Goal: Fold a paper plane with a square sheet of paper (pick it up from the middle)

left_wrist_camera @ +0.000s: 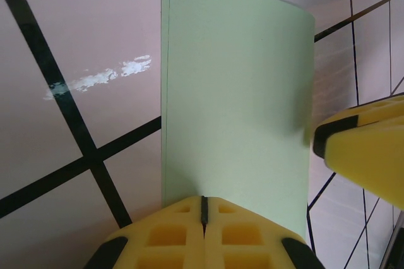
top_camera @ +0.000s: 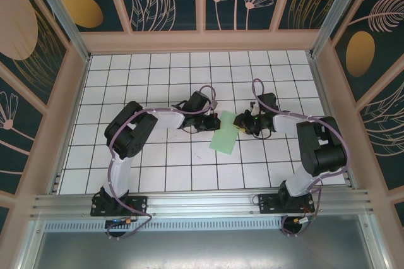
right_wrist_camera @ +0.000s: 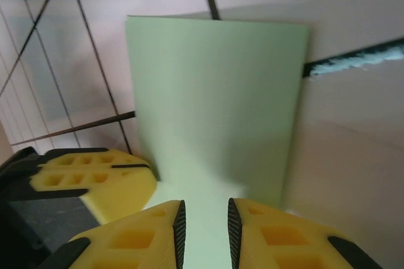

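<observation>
The square sheet of paper (top_camera: 225, 137) is pale green and lies doubled over as a tall rectangle on the white grid tiles between my two grippers. In the left wrist view the paper (left_wrist_camera: 240, 92) shows two layers along its left edge. My left gripper (left_wrist_camera: 204, 203) is shut, with its closed tips pinching the paper's near end. My right gripper (right_wrist_camera: 204, 231) stands open a little over the paper (right_wrist_camera: 218, 92), and bare green surface shows between its pads. The left gripper (top_camera: 211, 124) and right gripper (top_camera: 240, 124) face each other closely across the sheet.
The tiled floor (top_camera: 164, 174) is ringed by a pale wooden frame (top_camera: 202, 41) with patterned walls. A scuffed white mark (left_wrist_camera: 101, 79) lies on a tile left of the paper. Both arm bases sit on the metal rail (top_camera: 202, 204) at the near edge.
</observation>
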